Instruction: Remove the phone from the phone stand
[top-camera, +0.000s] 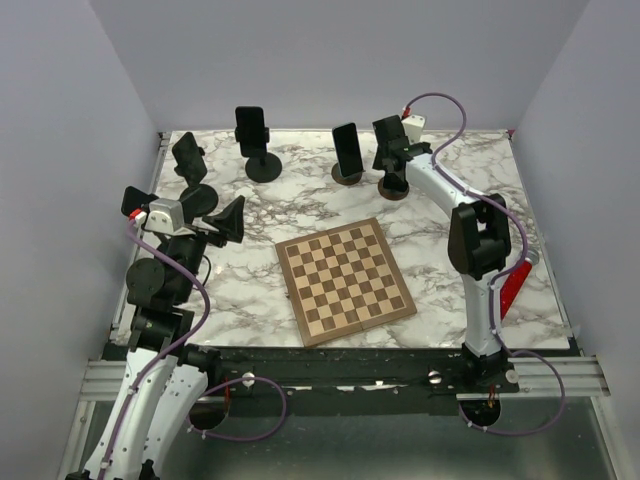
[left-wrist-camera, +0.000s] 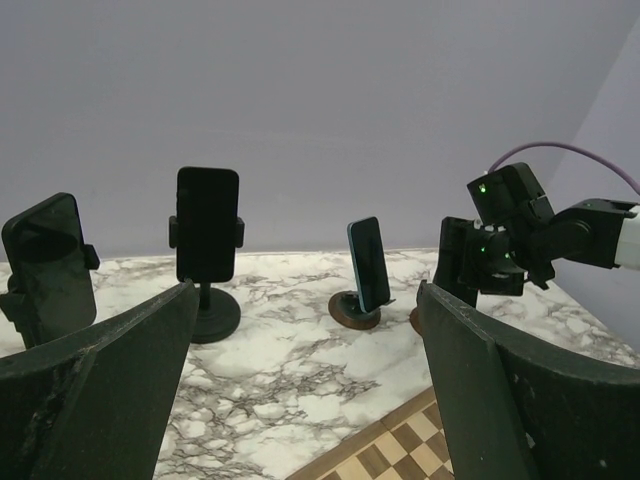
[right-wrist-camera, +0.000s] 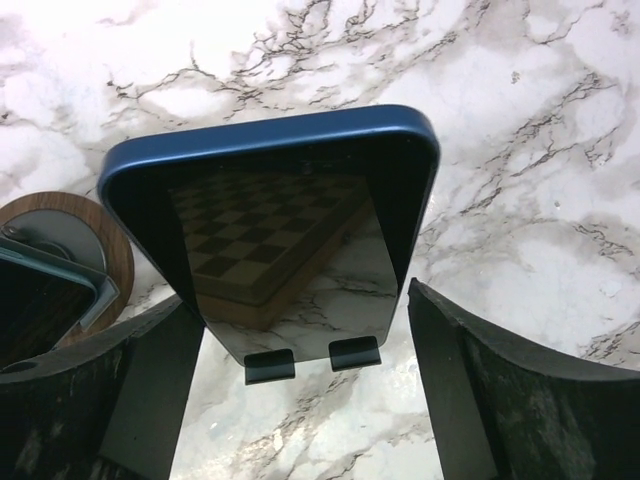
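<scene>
Right wrist view shows the phone (right-wrist-camera: 285, 220) seated on the phone stand (right-wrist-camera: 270, 366), the right gripper (right-wrist-camera: 305, 320) straddling it, clamping undeterminable, removal outstanding.

- Left gripper (left-wrist-camera: 308, 310) high on the left, jaws wide apart.
- On the marble table (left-wrist-camera: 280, 370): black phone (left-wrist-camera: 208, 222) on black stand (left-wrist-camera: 212, 312), blue phone (left-wrist-camera: 368, 262) on round wooden stand (left-wrist-camera: 350, 312).
- Right arm (left-wrist-camera: 590, 230) at the right side.

The phone (right-wrist-camera: 290, 230) rests on its stand (right-wrist-camera: 355, 352) between my right fingers (right-wrist-camera: 520, 400); a second stand (right-wrist-camera: 118, 265) sits just left of it, and the chessboard (top-camera: 345, 280) lies nearer me.
</scene>
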